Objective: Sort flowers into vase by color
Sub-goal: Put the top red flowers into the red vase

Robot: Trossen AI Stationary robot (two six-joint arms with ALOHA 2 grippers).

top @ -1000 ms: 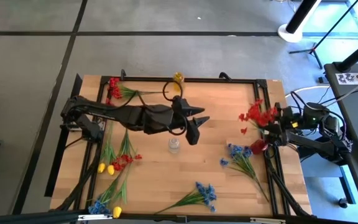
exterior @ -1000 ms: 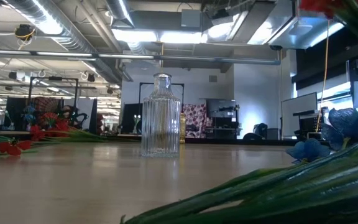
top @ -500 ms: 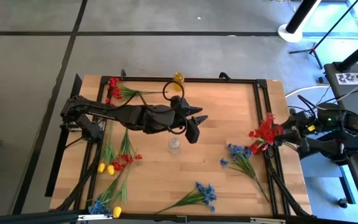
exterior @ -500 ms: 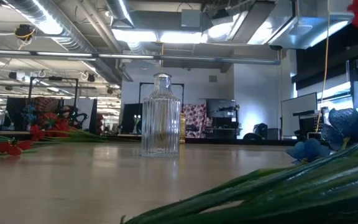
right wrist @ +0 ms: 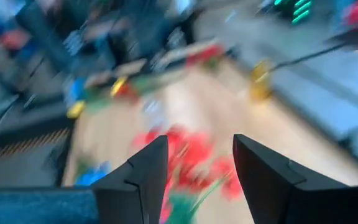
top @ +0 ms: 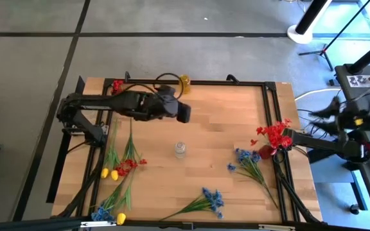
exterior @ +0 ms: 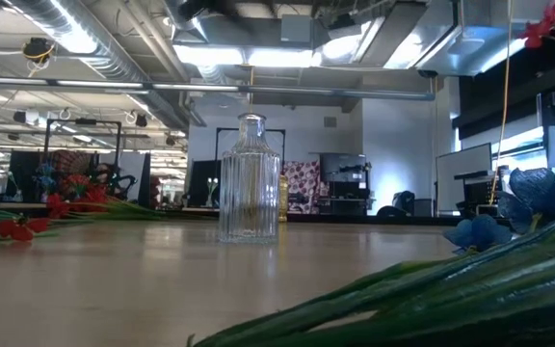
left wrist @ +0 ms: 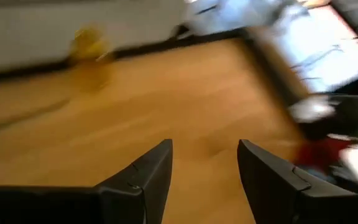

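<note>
Presently red flowers (top: 273,134): clustered blossoms, green stem, at table's right edge.

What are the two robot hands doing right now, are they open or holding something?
Left gripper: open, holding nothing, above the table's far middle part.
Right gripper: open, nothing between its fingers; red flowers lie just ahead of it at the table's right edge.

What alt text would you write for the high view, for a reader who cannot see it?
Seen from above, a small glass vase stands mid-table with red, blue and yellow flowers scattered around it. The left gripper hovers open above the table's far half.
</note>
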